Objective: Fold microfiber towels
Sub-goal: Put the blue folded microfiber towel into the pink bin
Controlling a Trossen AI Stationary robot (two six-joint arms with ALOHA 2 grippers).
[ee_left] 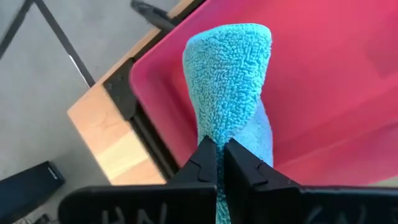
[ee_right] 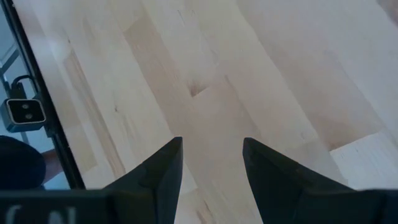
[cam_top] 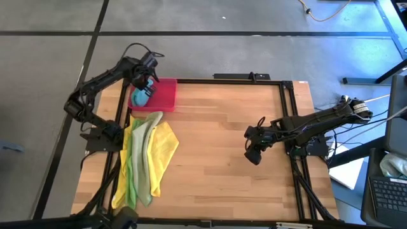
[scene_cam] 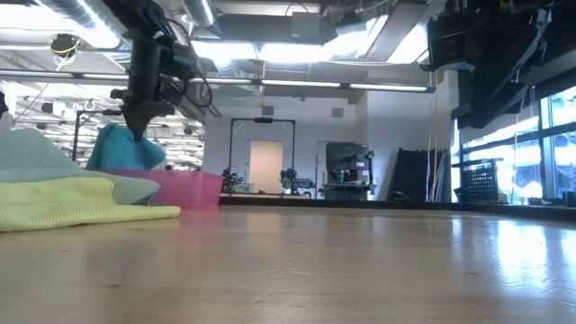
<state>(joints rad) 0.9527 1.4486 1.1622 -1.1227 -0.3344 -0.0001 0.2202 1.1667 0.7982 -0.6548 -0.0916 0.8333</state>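
Observation:
A teal towel point(ee_left: 230, 74) hangs folded in a narrow bundle over the pink-red tray point(cam_top: 166, 95) at the table's far left corner, with my left gripper point(ee_left: 221, 155) shut on it. In the low view the towel point(scene_cam: 121, 148) hangs under the gripper point(scene_cam: 139, 126), and the tray's wall point(scene_cam: 184, 187) hides its lower end. Yellow point(cam_top: 166, 143) and green point(cam_top: 137, 168) towels lie heaped along the left edge, in front of the tray. My right gripper point(ee_right: 211, 162) stands open above bare wood at the table's right point(cam_top: 253, 156). My left gripper pinches the teal towel's upper part point(ee_left: 214, 134) between its two fingers, several layers bunched together. The fingers come from above, slanting down. The bundle hangs below them over the tray, its rounded folded end point(ee_left: 230, 37) lowest; whether that end rests in the tray I cannot tell.
A black frame rail point(cam_top: 229, 81) runs around the wooden tabletop point(cam_top: 216, 146). The table's middle and near right are bare wood. The towel heap point(scene_cam: 72, 193) fills the left strip near the left arm's base.

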